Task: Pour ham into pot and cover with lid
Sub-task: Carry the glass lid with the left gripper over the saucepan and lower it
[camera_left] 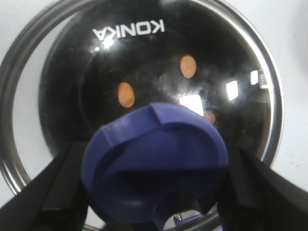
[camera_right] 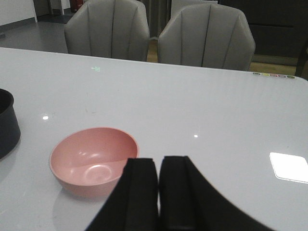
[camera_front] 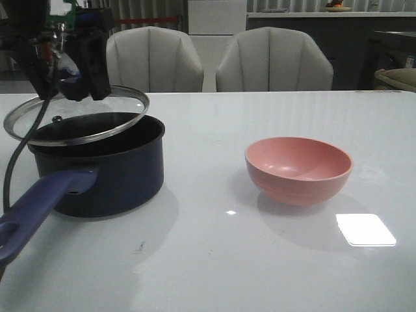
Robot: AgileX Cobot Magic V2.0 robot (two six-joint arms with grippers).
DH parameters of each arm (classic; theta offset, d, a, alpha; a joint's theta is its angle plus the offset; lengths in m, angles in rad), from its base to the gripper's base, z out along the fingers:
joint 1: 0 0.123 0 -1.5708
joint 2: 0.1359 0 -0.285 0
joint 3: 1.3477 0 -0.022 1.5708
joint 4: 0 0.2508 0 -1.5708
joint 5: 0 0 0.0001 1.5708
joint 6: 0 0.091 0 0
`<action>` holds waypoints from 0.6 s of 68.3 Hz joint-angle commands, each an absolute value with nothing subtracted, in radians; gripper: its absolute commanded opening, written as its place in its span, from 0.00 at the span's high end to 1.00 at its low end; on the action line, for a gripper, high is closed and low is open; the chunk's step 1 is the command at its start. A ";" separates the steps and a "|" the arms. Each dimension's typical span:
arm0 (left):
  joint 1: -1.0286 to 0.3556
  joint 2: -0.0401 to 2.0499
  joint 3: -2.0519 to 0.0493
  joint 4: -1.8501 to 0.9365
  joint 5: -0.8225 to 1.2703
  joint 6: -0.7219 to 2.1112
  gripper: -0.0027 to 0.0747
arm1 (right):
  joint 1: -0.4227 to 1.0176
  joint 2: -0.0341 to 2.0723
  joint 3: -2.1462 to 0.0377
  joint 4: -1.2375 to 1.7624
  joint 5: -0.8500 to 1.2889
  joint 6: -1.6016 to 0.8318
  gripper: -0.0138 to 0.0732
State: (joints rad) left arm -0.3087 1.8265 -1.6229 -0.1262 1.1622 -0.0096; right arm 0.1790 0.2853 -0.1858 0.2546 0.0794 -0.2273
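Observation:
The dark navy pot (camera_front: 110, 175) stands at the left of the table, its long blue handle (camera_front: 39, 208) pointing to the front left. My left gripper (camera_front: 73, 88) is shut on the blue knob (camera_left: 154, 144) of the glass lid (camera_front: 123, 104) and holds it slightly tilted just over the pot's opening. In the left wrist view three pale orange ham pieces (camera_left: 187, 66) show through the lid's glass (camera_left: 216, 48), lying on the pot's black bottom. My right gripper (camera_right: 158, 166) is shut and empty, above the table beside the pink bowl (camera_right: 91, 159).
The pink bowl (camera_front: 299, 169) stands empty at the right middle of the white table (camera_front: 214, 260). Two grey chairs (camera_front: 273, 58) stand behind the table's far edge. The pot's side (camera_right: 7, 125) shows in the right wrist view.

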 commanded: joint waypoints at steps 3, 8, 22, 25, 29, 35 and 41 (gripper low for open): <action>-0.318 1.794 -1.661 -0.173 1.132 -0.010 0.57 | 0.179 0.291 -0.214 0.257 0.000 -0.237 0.64; -0.318 1.801 -1.661 -0.185 1.119 -0.010 0.57 | 0.179 0.291 -0.214 0.257 0.000 -0.237 0.64; -0.318 1.803 -1.661 -0.195 1.080 -0.010 0.57 | 0.179 0.291 -0.214 0.257 0.000 -0.237 0.64; -0.318 1.803 -1.661 -0.195 1.077 -0.010 0.57 | 0.179 0.291 -0.214 0.257 0.000 -0.237 0.64; -0.318 1.805 -1.661 -0.197 1.076 -0.010 0.56 | 0.179 0.291 -0.214 0.257 0.000 -0.237 0.64; -0.318 1.812 -1.661 -0.197 1.076 -0.010 0.53 | 0.179 0.291 -0.214 0.257 0.000 -0.237 0.64; -0.318 1.819 -1.661 -0.197 1.076 -0.010 0.52 | 0.179 0.291 -0.214 0.257 0.000 -0.237 0.64</action>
